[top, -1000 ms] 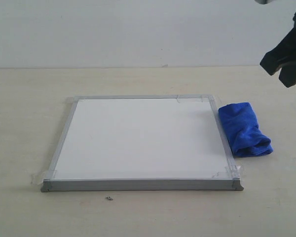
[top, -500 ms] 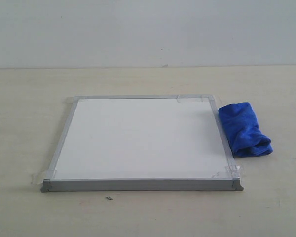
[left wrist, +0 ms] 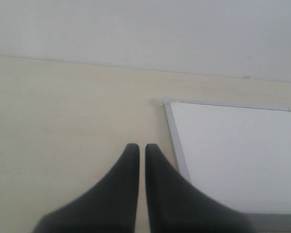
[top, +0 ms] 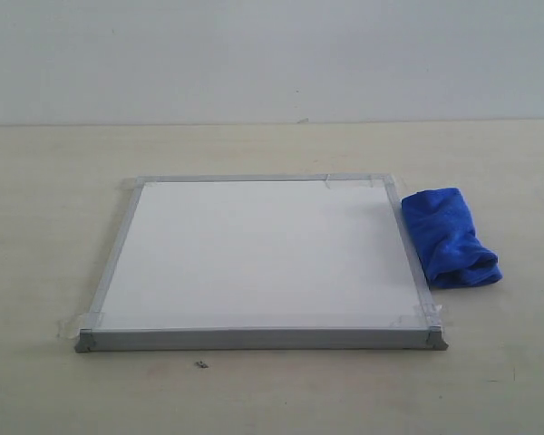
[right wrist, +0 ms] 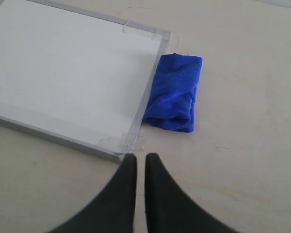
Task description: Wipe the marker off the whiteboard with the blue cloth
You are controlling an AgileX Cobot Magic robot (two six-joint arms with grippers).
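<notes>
The whiteboard (top: pixel 258 258) lies flat on the table, silver-framed with tape at its corners; its white face shows no red marker line in any view. The blue cloth (top: pixel 449 237) lies bunched on the table, touching the board's right edge. Neither gripper shows in the exterior view. My left gripper (left wrist: pixel 141 148) is shut and holds nothing, hanging over bare table beside the whiteboard (left wrist: pixel 233 155). My right gripper (right wrist: pixel 141 158) is shut and holds nothing, above the table near a taped corner of the whiteboard (right wrist: pixel 68 73), with the blue cloth (right wrist: pixel 174 92) a short way beyond its tips.
A pale wooden table (top: pixel 54 208) carries everything, with a white wall (top: pixel 254 54) behind it. A small dark speck (top: pixel 200 365) lies on the table in front of the board.
The right gripper, seen at the upper right of the exterior view a second ago, has left that view. Board and cloth have not moved.
</notes>
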